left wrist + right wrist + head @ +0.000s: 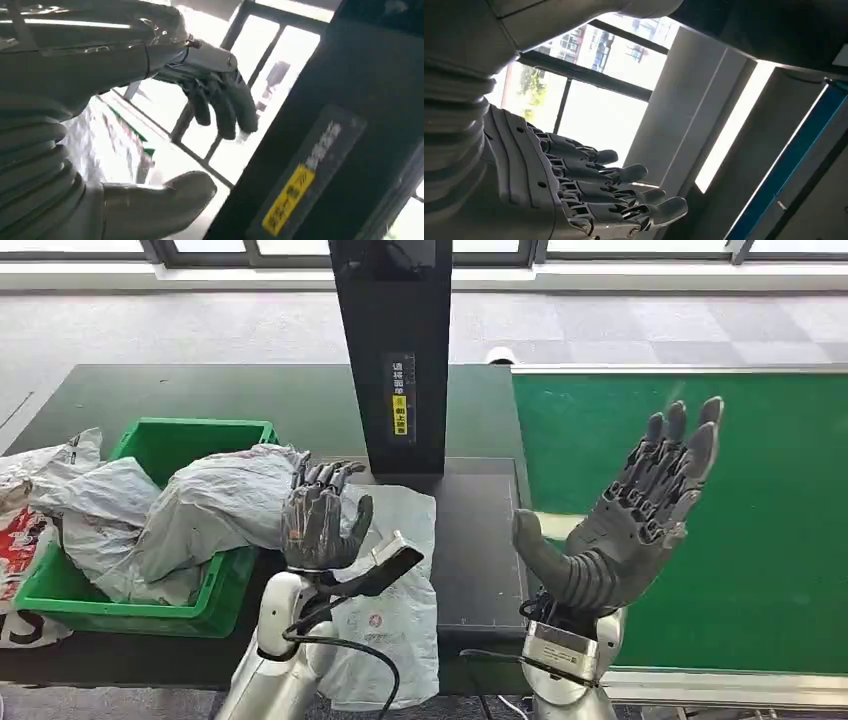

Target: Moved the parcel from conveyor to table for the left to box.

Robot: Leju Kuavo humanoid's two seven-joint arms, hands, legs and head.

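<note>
Both robot hands are up and holding nothing, left robot hand over the parcel hanging off the desk edge, right robot hand spread beside the conveyor, so you could easily nudge it off.

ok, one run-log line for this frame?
left robot hand: open, above parcel | right robot hand: open, raised over conveyor | parcel: on table | bin: bags inside

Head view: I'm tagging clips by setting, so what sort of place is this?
Probably a parcel-sorting station, perhaps a test one: a green conveyor belt beside a dark table, a green bin heaped with grey mailer bags, and a black post with a yellow label.
</note>
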